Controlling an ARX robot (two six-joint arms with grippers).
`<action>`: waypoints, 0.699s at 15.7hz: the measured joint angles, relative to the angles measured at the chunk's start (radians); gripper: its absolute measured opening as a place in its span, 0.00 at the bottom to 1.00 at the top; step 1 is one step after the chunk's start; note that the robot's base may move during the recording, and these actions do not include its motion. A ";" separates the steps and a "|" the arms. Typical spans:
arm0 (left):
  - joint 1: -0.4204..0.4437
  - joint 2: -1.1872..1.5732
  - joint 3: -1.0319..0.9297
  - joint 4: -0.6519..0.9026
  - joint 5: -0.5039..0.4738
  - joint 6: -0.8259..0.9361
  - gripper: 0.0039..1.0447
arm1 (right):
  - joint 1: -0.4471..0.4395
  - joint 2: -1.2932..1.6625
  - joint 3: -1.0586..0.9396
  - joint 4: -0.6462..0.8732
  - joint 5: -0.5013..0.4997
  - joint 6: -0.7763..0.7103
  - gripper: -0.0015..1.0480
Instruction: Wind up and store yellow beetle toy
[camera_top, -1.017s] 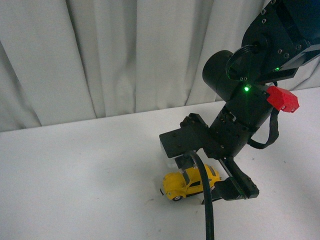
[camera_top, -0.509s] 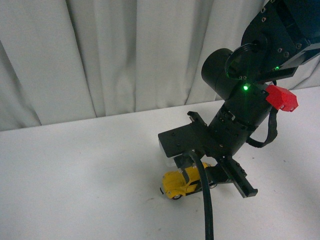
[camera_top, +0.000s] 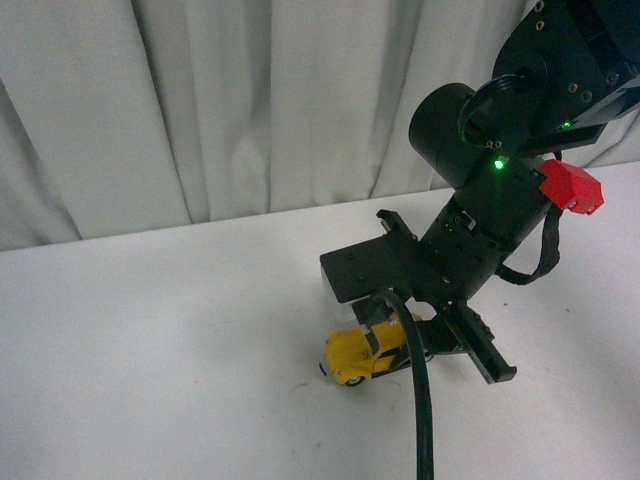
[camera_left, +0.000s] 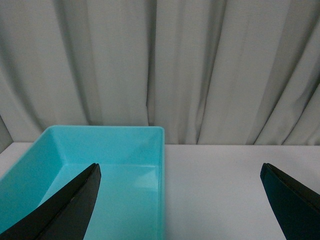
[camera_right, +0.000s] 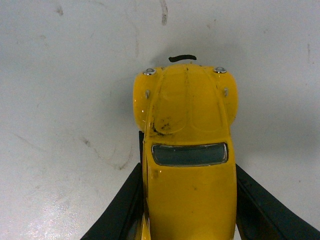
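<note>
White table (camera_top: 150, 330), right arm (camera_top: 480, 220) steeply down, tool (camera_right: 189, 175) tight around yellow beetle toy (camera_right: 186, 110).

You see the yellow beetle toy (camera_top: 352, 357) (camera_right: 187, 125) right of centre on the white desk (camera_top: 150, 340), toward the near edge. It stands upright, apparently on its wheels, with its nose pointing left. It's a small rounded car, bright yellow, with a dark windscreen, two tiny silvery headlights and a black front wheel with a silver hub. A dark smudge marks the bonnet. The fingers of the right claw (camera_right: 188, 160) press against both of its flanks behind the bonnet.
</note>
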 joint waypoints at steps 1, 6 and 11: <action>0.000 0.000 0.000 0.000 0.000 0.000 0.94 | -0.005 -0.002 -0.006 0.005 -0.001 -0.005 0.40; 0.000 0.000 0.000 0.000 0.000 0.000 0.94 | -0.049 -0.017 -0.041 0.026 -0.014 -0.022 0.40; 0.000 0.000 0.000 0.000 0.000 0.000 0.94 | -0.125 -0.038 -0.087 0.043 -0.018 -0.071 0.40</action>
